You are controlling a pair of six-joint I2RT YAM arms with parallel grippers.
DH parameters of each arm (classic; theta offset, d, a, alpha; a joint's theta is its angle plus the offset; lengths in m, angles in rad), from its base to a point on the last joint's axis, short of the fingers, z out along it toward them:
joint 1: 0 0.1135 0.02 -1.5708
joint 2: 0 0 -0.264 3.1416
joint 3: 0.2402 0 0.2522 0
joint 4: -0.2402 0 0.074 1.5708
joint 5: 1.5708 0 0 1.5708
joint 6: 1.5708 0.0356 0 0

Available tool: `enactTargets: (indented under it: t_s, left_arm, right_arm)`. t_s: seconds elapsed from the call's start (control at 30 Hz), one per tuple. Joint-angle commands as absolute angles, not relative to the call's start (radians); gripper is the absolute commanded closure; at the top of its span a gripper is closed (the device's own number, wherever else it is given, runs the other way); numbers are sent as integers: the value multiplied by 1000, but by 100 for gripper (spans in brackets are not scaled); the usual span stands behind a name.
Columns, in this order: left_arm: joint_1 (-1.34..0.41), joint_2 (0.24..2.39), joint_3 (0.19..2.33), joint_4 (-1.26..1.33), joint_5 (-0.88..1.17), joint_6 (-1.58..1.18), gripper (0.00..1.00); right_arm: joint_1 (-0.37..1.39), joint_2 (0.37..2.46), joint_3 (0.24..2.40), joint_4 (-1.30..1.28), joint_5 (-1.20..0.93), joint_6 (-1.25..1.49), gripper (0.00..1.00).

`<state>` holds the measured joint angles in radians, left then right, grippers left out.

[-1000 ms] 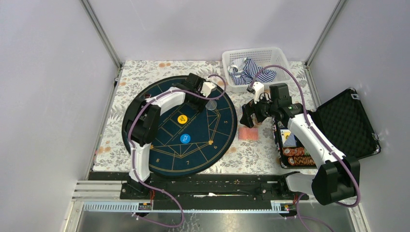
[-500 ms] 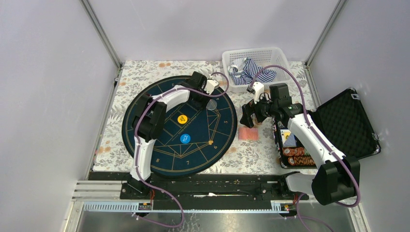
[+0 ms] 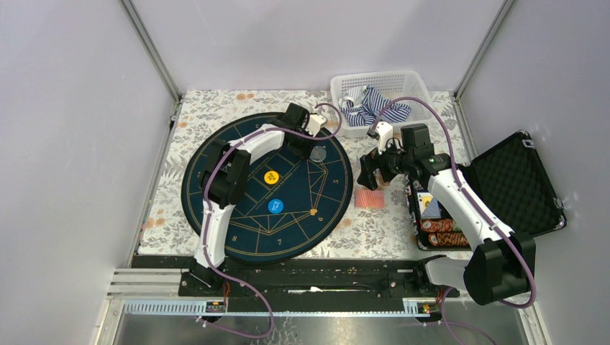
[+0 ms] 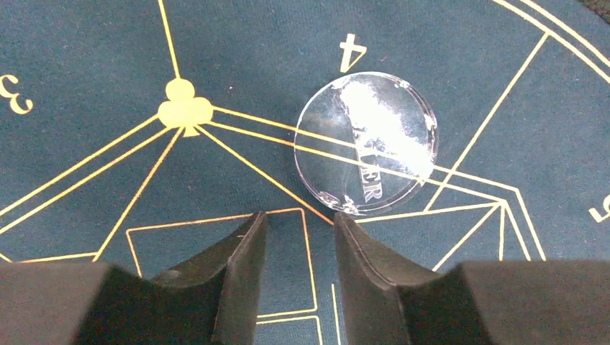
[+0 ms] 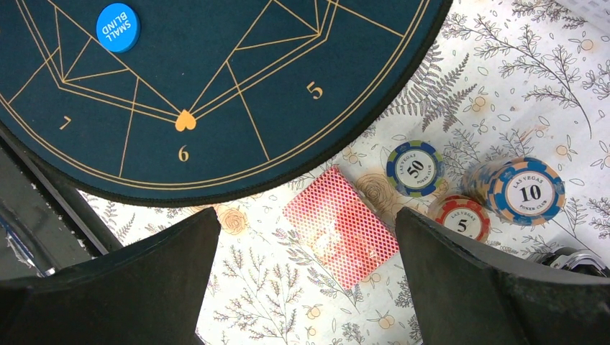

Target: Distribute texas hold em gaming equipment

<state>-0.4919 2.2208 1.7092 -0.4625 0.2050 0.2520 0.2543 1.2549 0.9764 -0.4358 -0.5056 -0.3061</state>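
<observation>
Right gripper gapes over the red-pink-backed card deck; beside it, round green 50 chip, red 5 chip, seemingly stacked blue-orange 10 chips.

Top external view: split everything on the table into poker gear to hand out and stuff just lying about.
For the job: card deck, loose chip stacks, cased chips, orange disc, blue disc, clear disc.

Lying about: navy mat, white basket, striped cloth, black case.
</observation>
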Motion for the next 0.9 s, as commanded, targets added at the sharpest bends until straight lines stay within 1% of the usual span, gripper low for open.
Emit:
enactTargets:
  t_s: [0.0, 0.07, 0.13, 0.2, 0.27, 0.43, 0.6, 0.73, 0.87]
  left_arm:
    - [-469, 2150, 1729, -486, 263, 240, 50]
    - [-442, 2086, 1691, -526, 304, 250, 38]
    - [-416, 2005, 1632, -550, 315, 269, 27]
    - [-389, 1923, 1561, -567, 311, 292, 21]
    - [-365, 1853, 1496, -583, 301, 315, 17]
    - [-331, 1717, 1325, -602, 272, 377, 13]
    - [-336, 1592, 1157, -635, 349, 469, 12]
    - [-406, 1508, 1035, -655, 340, 540, 11]
    - [-481, 1457, 944, -583, 293, 545, 11]
  right_arm:
    - [247, 1243, 973, -419, -494, -321, 0]
    - [247, 1240, 971, -418, -496, -321, 0]
    - [247, 1241, 970, -417, -503, -322, 0]
    - [247, 1243, 972, -417, -511, -322, 0]
    - [246, 1243, 973, -421, -516, -322, 0]
    - [247, 1235, 969, -421, -526, -326, 0]
    - [247, 1228, 968, -423, -532, -327, 0]
    - [246, 1229, 970, -425, -535, -325, 0]
    - [247, 1230, 975, -425, -524, -320, 0]
